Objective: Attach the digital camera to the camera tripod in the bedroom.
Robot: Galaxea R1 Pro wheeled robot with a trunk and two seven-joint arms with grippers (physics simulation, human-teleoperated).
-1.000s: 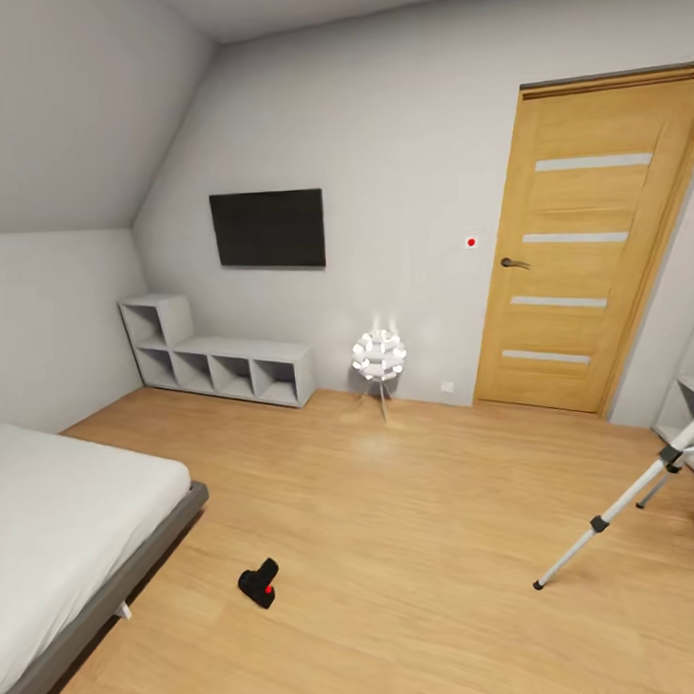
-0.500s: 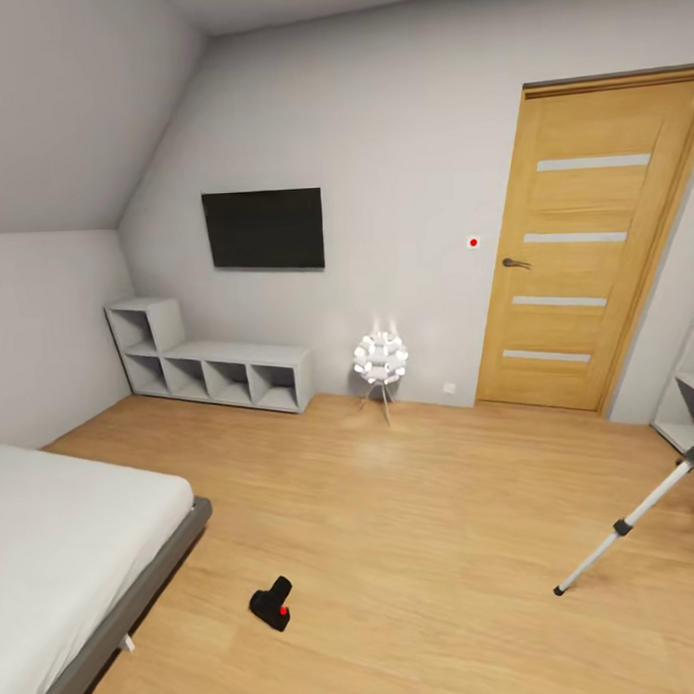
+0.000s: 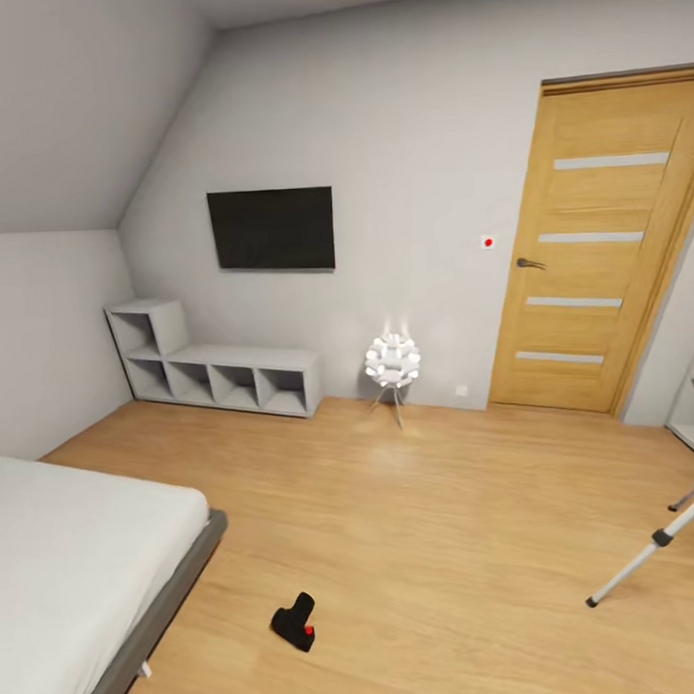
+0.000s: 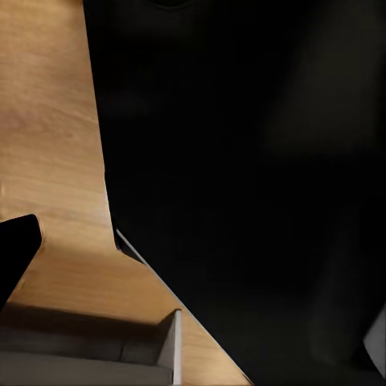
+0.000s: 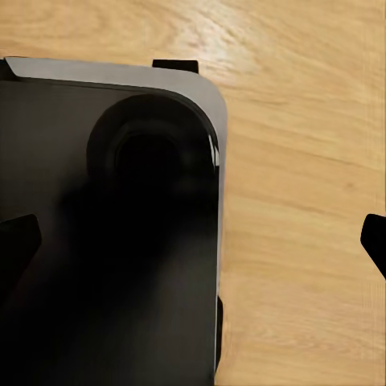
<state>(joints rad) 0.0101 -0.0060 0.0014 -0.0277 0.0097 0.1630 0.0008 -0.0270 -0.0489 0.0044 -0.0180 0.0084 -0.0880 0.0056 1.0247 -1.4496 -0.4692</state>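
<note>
Lying on floor [image 3: 443,524]: digital camera [image 3: 295,623], no gripper near.

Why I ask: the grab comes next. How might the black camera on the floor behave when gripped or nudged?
The digital camera looks chunky and rigid, so it likely won't flex. It lies tilted on smooth wood planks, so a nudge would probably slide it rather than roll it. Its protruding part may make it tip when pinched off-centre.

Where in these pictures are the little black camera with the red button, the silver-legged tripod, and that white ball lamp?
small black digital camera with red button [image 3: 294,624]: head view, on its body.
silver-legged camera tripod [image 3: 649,552]: head view, on a leg's black joint.
white ball-cluster lamp [image 3: 393,360]: head view, on the ball cluster.
</note>
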